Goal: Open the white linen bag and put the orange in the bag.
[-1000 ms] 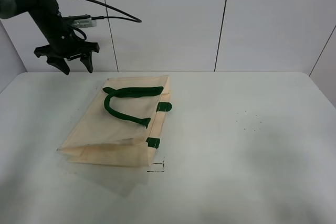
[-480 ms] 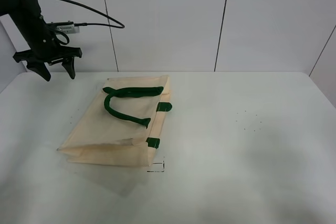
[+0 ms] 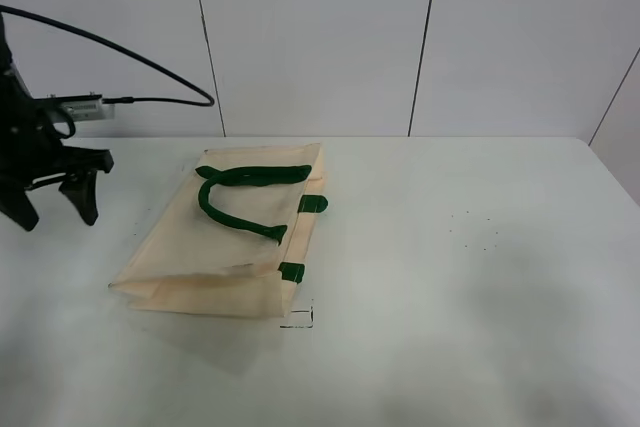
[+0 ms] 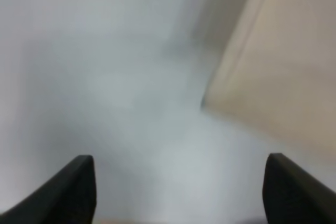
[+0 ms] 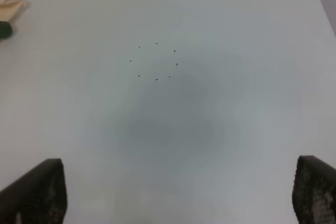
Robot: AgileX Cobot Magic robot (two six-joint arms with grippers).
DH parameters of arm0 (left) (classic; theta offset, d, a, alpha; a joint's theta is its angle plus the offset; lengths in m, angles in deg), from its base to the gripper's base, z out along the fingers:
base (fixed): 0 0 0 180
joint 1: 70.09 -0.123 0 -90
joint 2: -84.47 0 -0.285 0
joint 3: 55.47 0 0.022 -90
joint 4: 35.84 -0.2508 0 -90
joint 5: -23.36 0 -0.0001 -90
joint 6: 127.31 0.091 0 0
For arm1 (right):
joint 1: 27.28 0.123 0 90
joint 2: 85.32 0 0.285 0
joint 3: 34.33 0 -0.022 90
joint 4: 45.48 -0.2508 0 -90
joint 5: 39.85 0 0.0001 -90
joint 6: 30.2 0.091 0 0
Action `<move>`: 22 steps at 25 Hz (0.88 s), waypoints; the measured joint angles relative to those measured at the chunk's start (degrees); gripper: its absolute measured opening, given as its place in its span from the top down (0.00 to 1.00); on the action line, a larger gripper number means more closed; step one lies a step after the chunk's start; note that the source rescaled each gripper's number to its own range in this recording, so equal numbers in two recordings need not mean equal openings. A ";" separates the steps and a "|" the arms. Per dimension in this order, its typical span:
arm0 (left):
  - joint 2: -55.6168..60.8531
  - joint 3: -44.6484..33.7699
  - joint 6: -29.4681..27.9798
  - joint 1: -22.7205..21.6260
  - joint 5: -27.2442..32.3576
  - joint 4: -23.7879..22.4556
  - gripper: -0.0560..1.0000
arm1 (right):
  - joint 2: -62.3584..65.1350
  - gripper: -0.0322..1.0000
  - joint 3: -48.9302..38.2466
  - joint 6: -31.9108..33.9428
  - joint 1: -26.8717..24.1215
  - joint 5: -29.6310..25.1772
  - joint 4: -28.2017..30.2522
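My left gripper (image 3: 48,202) is hanging wide open and empty at the left edge, beside the flat bag (image 3: 225,237). My right gripper (image 5: 178,192) is wide open and empty too.

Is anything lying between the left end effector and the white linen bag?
Nothing: in the exterior high view, only bare white tabletop separates the open left end effector from the flat cream linen bag with green handles.

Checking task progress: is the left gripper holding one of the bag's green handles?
No, the left gripper hangs open and empty over the table, left of the white linen bag.
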 joint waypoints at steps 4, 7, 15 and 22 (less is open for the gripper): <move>12.43 -14.41 1.49 0.00 0.00 0.00 0.10 | 0.00 0.05 0.00 0.02 0.00 0.04 0.00; 22.57 -24.31 3.20 0.00 -1.08 0.00 0.10 | 0.00 0.05 0.00 0.02 0.00 0.04 0.00; 51.15 -41.55 4.55 0.00 -7.18 0.81 0.10 | 0.00 0.05 0.00 0.02 0.00 0.04 0.00; 74.74 -44.26 4.60 0.00 -7.52 1.30 0.10 | 0.00 0.05 0.00 0.02 0.00 0.04 0.00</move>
